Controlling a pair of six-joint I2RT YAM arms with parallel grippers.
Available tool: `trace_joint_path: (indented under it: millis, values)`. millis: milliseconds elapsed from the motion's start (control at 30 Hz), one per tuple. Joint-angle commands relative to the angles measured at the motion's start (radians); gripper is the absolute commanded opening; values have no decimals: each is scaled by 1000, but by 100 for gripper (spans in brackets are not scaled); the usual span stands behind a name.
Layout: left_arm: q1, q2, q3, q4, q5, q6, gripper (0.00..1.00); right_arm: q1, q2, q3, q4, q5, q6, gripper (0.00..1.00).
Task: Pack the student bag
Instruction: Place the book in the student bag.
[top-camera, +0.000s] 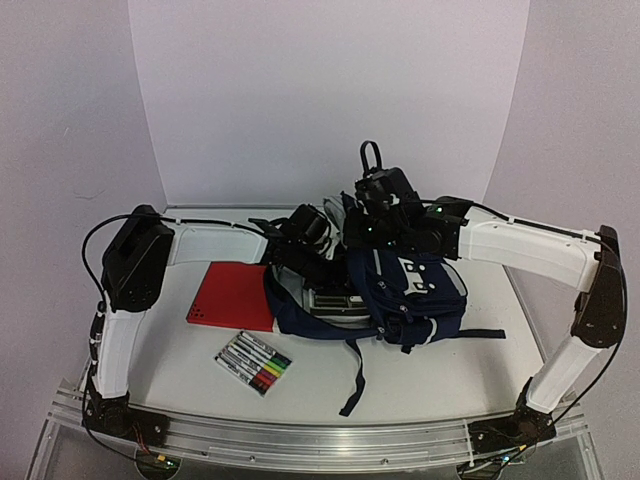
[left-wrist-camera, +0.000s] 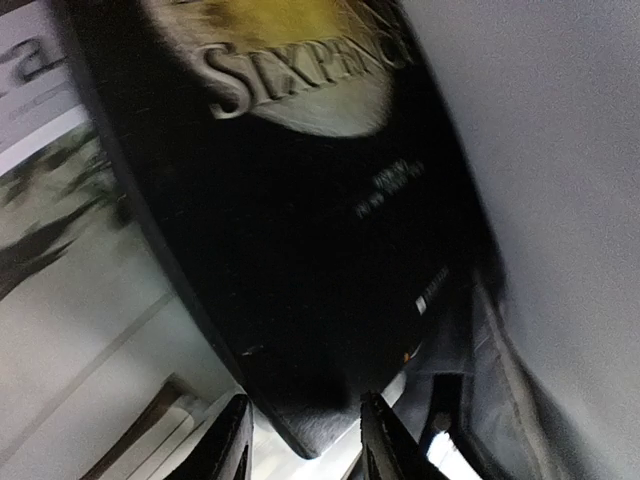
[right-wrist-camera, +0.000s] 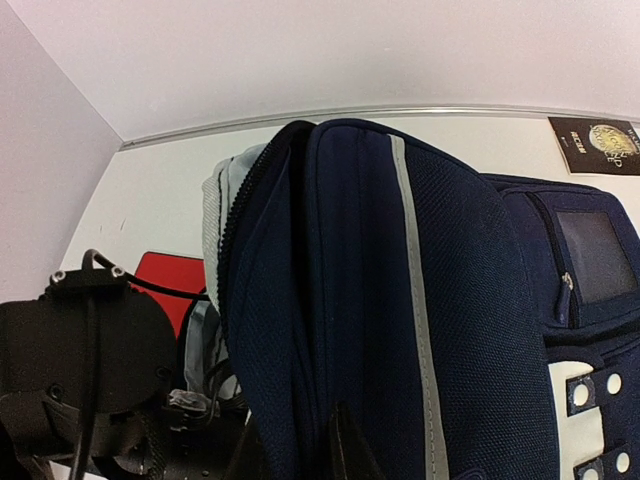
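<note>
Seen from above, the student bag (top-camera: 410, 290) lies on the white table (top-camera: 450, 380) right of centre, mouth turned left, one dark strap (top-camera: 356, 375) trailing toward the near edge; the right gripper (top-camera: 375, 215) sits at the bag's raised rear top, and the left gripper (top-camera: 300, 232) reaches in at the open mouth from the left; a red notebook (top-camera: 232, 297) lies flat just left of the bag, a marker pack (top-camera: 253, 362) nearer the arms. At the left wrist, a dark book (left-wrist-camera: 300, 250) lettered "SIXPENCE" fills the view, tilted, its lower corner set between the left gripper's (left-wrist-camera: 305, 440) two fingers; the jaws stand apart around that corner, but whether they press it cannot be told; dark fabric, seemingly the bag's, lies just right of them. At the right wrist, the student bag (right-wrist-camera: 480, 320) rises straight out of the right gripper (right-wrist-camera: 295, 450), whose jaws are drawn together on the navy fabric beside the open zip; the red notebook (right-wrist-camera: 165, 280) shows beyond the left arm (right-wrist-camera: 80, 370); a gold-crested book (right-wrist-camera: 595, 145) lies far back on the table.
</note>
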Motion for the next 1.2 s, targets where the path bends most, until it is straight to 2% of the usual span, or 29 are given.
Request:
trace_joint_path:
  millis: [0, 167, 400, 633, 900, 933, 1000, 1067, 1100, 1167]
  values:
    - [-18, 43, 56, 94, 34, 24, 37, 12, -84, 7, 143, 31, 4, 0]
    - [-16, -47, 24, 78, -32, 74, 41, 12, -83, -21, 143, 59, 4, 0]
    - [27, -345, -184, 10, -100, 100, 62, 11, -74, -106, 133, 198, -5, 0]
    - [221, -544, -406, -115, -161, 27, 73, -28, -73, -166, 105, 263, 0, 0]
    - [486, -637, -608, -149, -178, -56, 82, -57, -100, -190, 97, 235, 0, 0]
    - [517, -647, -631, -142, -176, -68, 82, -56, -103, -187, 97, 205, -6, 5]
    - [571, -668, -691, -117, -167, -89, 84, -55, -113, -182, 97, 138, -24, 22]
    - [611, -691, -751, -88, -166, -107, 86, -41, -134, -178, 97, 80, -45, 46]
    - [632, -705, -771, -84, -169, -113, 86, -21, -145, -177, 97, 74, -59, 62]
    - [660, -724, -811, -81, -192, -118, 88, 22, -172, -174, 95, 74, -71, 79]
